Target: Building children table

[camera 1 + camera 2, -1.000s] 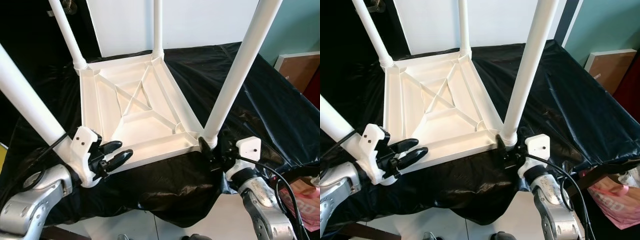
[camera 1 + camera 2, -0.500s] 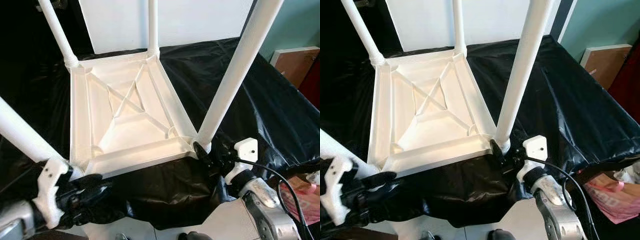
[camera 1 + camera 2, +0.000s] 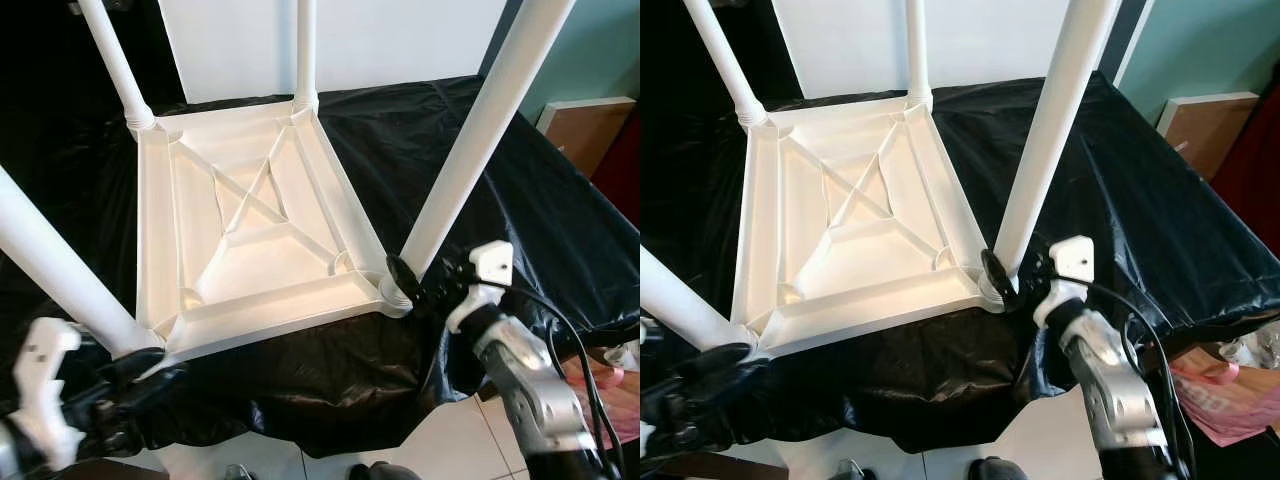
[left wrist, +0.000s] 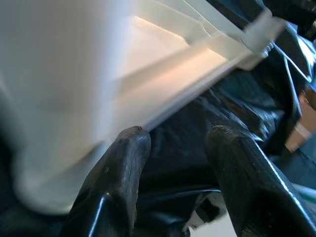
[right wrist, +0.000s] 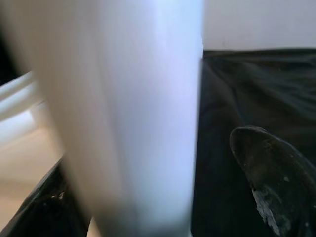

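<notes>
table top point(image 3: 255, 235) lies upside down on the black sheet point(image 3: 520, 190), legs up. right gripper point(image 3: 1005, 275) sits fingers apart around the near-right leg point(image 3: 470, 150) base, probably steadying it. left gripper point(image 3: 135, 375), also apart, is moving by the near-left corner.

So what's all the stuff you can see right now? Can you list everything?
Children's table: one, white, lying upside down on the black sheet, ribbed underside facing up.
Table legs: four, white, one standing up from each corner.
Black sheet: one, black and shiny, spread under the table.
White panel: one, white, upright behind the table.
Wooden board: one, brown with a white edge, far right.
Pink bag: one, pink, low on the right.
Floor tiles: white, below the sheet's near edge.
Right gripper: black fingers around the base of the near right leg.
Left gripper: black fingers apart, at the table's near left corner, beside that leg.
</notes>
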Available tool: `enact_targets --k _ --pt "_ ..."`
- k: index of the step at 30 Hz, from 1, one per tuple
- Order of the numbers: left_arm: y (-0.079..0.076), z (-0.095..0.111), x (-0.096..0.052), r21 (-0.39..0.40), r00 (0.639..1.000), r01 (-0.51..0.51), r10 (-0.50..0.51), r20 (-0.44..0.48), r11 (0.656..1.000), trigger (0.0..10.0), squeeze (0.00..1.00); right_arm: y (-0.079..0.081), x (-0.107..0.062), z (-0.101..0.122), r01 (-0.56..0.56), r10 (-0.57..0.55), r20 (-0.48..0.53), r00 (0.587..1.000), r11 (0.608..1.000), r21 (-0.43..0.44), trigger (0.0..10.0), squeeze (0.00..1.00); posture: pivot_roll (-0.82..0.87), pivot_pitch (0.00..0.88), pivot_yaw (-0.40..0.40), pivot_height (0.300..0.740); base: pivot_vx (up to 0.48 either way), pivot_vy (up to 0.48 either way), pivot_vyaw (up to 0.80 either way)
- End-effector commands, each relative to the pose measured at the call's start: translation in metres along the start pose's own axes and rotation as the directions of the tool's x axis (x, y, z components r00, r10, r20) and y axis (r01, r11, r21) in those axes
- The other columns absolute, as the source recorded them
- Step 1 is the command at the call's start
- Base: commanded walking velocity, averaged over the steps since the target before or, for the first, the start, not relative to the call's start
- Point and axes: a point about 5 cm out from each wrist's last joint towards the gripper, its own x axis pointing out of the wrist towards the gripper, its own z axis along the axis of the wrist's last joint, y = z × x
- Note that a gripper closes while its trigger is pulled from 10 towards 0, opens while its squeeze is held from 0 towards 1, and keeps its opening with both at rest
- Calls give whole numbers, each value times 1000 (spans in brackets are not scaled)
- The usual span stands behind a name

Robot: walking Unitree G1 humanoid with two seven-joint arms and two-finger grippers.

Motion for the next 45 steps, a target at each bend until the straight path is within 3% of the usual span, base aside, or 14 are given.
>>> enact_targets --k 1,7,11,14,15,18,19,20,22,24,34,36,39,45 --pt "-7 3 -4 3 998 64 -64 13 998 10000 0 -3 -1 -6 2 -2 -17 1000 1000 11 10000 0 8 115 -69 740 0 0 0" --pt "-12 0 -15 -13 999 25 -25 35 1000 10000 0 -9 6 -8 -1 1 -30 1000 1000 -10 10000 0 41 109 -90 740 0 0 0" --pt "-5 -5 -30 -21 998 -56 56 13 998 10000 0 -17 10 -10 3 -4 -35 999 1000 -20 10000 0 64 106 -103 740 0 0 0" --pt "19 -5 -46 -3 983 -185 185 2 983 10000 0 -21 13 -10 0 -1 -30 1000 1000 -28 10000 0 74 100 -99 740 0 0 0" --pt "19 -5 -46 -3 983 -185 185 2 983 10000 0 -21 13 -10 0 -1 -30 1000 1000 -28 10000 0 74 100 -99 740 0 0 0" --pt "52 4 -51 54 936 -352 351 32 934 10000 0 -21 16 -10 -2 2 -23 1000 999 -32 10000 0 68 89 -90 740 0 0 0" --pt "52 4 -51 54 936 -352 351 32 934 10000 0 -21 16 -10 -2 2 -23 1000 999 -32 10000 0 68 89 -90 740 0 0 0" --pt "73 15 -45 101 899 -438 431 82 893 10000 0 -19 16 -9 -6 5 -16 1000 1000 -31 10000 0 64 84 -88 740 0 0 0" --pt "77 17 -43 111 890 -454 446 94 884 10000 0 -18 16 -9 -7 6 -14 1000 1000 -30 10000 0 64 84 -88 740 0 0 0" --pt "99 31 -23 120 857 -505 481 182 855 10000 0 -12 15 -9 -12 12 -9 1000 1000 -21 10000 0 43 79 -76 740 0 0 0" --pt "139 55 24 104 817 -543 495 296 833 10000 0 2 2 -16 5 -5 -17 1000 1000 14 10000 0 -28 73 -45 740 0 0 0" --pt "150 68 42 73 795 -551 496 350 831 10000 0 3 -4 -21 24 -24 -31 999 999 21 10000 0 -57 71 -34 740 0 0 0" --pt "152 72 47 62 792 -548 494 359 834 10000 0 4 -6 -21 29 -29 -34 999 999 22 10000 0 -60 71 -32 740 0 0 0" --pt "166 85 84 40 759 -587 532 377 809 10000 0 4 -17 -27 77 -76 -66 995 997 20 10000 0 -84 70 -23 740 0 0 0"
